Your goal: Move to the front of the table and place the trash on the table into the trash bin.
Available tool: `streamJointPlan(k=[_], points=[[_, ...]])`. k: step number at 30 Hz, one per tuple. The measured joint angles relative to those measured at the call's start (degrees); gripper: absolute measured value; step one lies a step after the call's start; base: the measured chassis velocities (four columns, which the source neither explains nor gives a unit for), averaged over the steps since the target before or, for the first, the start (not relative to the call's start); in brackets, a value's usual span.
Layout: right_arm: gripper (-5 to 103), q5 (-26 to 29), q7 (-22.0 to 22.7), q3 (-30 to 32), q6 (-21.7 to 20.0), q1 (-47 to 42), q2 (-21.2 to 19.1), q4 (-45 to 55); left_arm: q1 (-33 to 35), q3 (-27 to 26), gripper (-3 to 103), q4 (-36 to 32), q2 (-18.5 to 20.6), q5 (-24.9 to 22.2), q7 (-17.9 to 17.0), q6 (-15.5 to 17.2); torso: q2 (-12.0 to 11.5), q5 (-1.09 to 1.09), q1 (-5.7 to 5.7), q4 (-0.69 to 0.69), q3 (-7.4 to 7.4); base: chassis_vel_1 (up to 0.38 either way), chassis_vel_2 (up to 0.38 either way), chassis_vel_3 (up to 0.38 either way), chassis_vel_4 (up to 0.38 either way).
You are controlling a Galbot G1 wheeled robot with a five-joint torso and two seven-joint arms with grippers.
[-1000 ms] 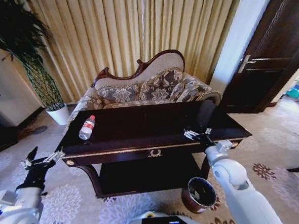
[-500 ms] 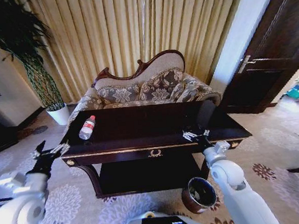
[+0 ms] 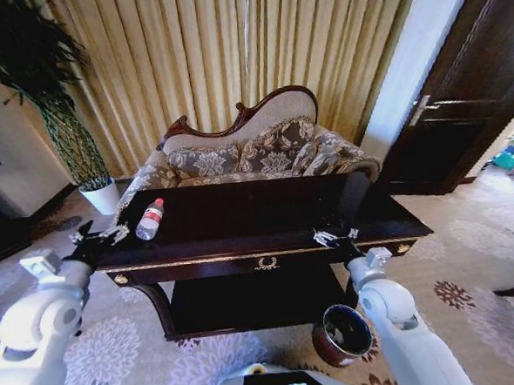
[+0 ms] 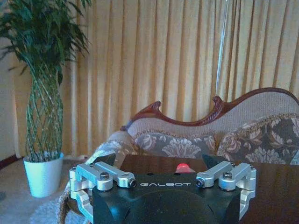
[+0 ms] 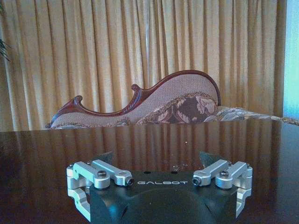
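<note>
The table (image 3: 270,260) stands right in front of me, long, dark and glossy with gold trim. One piece of trash, a clear bottle (image 3: 149,218) with a red cap, lies on its left part. My left gripper (image 3: 102,234) hovers open at the table's left end, a short way from the bottle; in the left wrist view the gripper (image 4: 159,161) faces the red cap (image 4: 183,167). My right gripper (image 3: 334,234) is open over the table's front right edge, low above the bare top (image 5: 140,140). The reddish-brown trash bin (image 3: 342,334) sits on the floor below my right arm.
A carved sofa (image 3: 255,153) stands close behind the table, with curtains beyond it. A tall plant in a white pot (image 3: 100,195) is at the back left, and a dark door (image 3: 461,101) at the right. Patterned carpet surrounds the table.
My left arm has swung in from the left to the table's left end, nearer the bottle. The right gripper has shifted only slightly.
</note>
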Motion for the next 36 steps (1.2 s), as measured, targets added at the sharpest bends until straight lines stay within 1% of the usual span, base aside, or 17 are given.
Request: streamJointPlan(k=[3,6,8,11,13,14,16,19,20,21,22,23,24,25,27,30,36], points=[[100,-0.15,0.01,-0.81,0.00,0.66,0.08,-0.59,-2.61,1.93,100,2.35,1.53,-1.58,-1.23,1.54,0.00,0.00,0.00,0.00,0.00,0.000,0.000,0.000,0.000],[100,-0.43,0.04,-1.48,-0.02,1.15,0.20,-1.02,-4.29,3.73,100,4.05,2.43,-2.61,-2.21,2.27,0.00,0.00,0.00,0.00,0.00,0.000,0.000,0.000,0.000],[100,-0.72,0.15,-2.13,-0.08,1.71,0.30,-1.62,-6.34,5.90,100,5.51,3.34,-4.51,-3.18,3.45,0.00,0.00,0.00,0.01,0.00,0.000,0.000,0.000,0.000],[100,-0.76,0.24,-2.26,-0.11,1.86,0.29,-1.83,-7.36,6.94,100,5.96,3.64,-5.67,-3.81,4.09,0.00,0.00,0.00,0.01,0.00,0.000,0.000,0.000,0.000],[100,-0.76,0.42,-2.32,-0.16,2.10,0.11,-2.25,-10.19,10.13,100,6.82,4.18,-7.73,-5.38,5.40,0.00,0.02,0.00,0.00,0.00,0.000,0.000,0.000,0.000],[100,-0.76,0.42,-2.32,-0.16,2.10,0.11,-2.25,-10.19,10.13,100,6.82,4.18,-7.73,-5.38,5.40,0.00,0.02,0.00,0.00,0.00,0.000,0.000,0.000,0.000],[100,-0.58,0.45,-2.03,-0.22,2.26,-0.25,-2.49,-13.29,14.07,100,7.48,4.28,-8.10,-7.20,6.05,0.00,0.01,0.00,-0.01,0.00,0.000,0.000,0.000,0.000],[100,-0.47,0.45,-1.87,-0.23,2.31,-0.38,-2.58,-14.28,15.43,100,7.48,4.24,-8.22,-8.42,6.54,0.00,0.02,0.00,-0.01,0.00,0.000,0.000,0.000,0.000],[100,-0.22,0.46,-1.53,-0.24,2.45,-0.59,-2.83,-15.35,17.33,100,7.21,4.04,-8.63,-10.84,8.24,0.00,0.00,0.01,-0.02,0.00,0.000,0.000,0.000,0.000],[100,-0.02,0.47,-1.33,-0.24,2.50,-0.70,-3.01,-15.64,18.06,100,6.79,3.96,-8.95,-12.39,9.84,0.00,0.01,0.00,-0.01,0.00,0.000,0.000,0.000,0.000],[100,0.22,0.47,-1.21,-0.24,2.54,-0.77,-3.16,-15.76,18.50,100,6.39,3.85,-9.41,-13.74,11.42,0.00,0.01,0.00,0.00,0.00,0.000,0.000,0.000,0.000],[100,0.22,0.47,-1.21,-0.24,2.54,-0.77,-3.16,-15.76,18.50,100,6.39,3.85,-9.41,-13.74,11.42,0.00,0.01,0.00,0.00,0.00,0.000,0.000,0.000,0.000],[100,0.41,0.47,-1.07,-0.25,2.61,-0.78,-3.39,-15.78,18.77,100,6.04,3.73,-9.87,-15.02,12.47,0.00,0.01,0.00,0.00,0.00,0.000,0.000,0.000,0.000],[100,0.41,0.47,-1.07,-0.25,2.61,-0.78,-3.39,-15.78,18.77,100,6.04,3.73,-9.87,-15.02,12.47,0.00,0.01,0.00,0.00,0.00,0.000,0.000,0.000,0.000],[100,0.55,0.47,-1.03,-0.25,2.76,-0.61,-4.02,-15.86,19.20,100,5.63,3.67,-10.26,-17.22,13.10,0.00,0.01,0.00,0.00,0.00,0.000,0.000,0.000,0.000],[100,0.59,0.47,-1.31,-0.23,2.90,-0.23,-4.44,-16.01,19.31,100,5.75,4.02,-10.31,-18.00,13.15,0.00,0.01,0.00,0.00,0.00,0.000,0.000,0.000,0.000],[100,0.57,0.47,-1.90,0.00,3.29,0.14,-5.06,-15.85,18.29,100,6.90,4.92,-10.28,-17.54,13.15,0.01,-0.01,0.00,0.00,-0.01,0.000,0.000,0.000,0.000]])
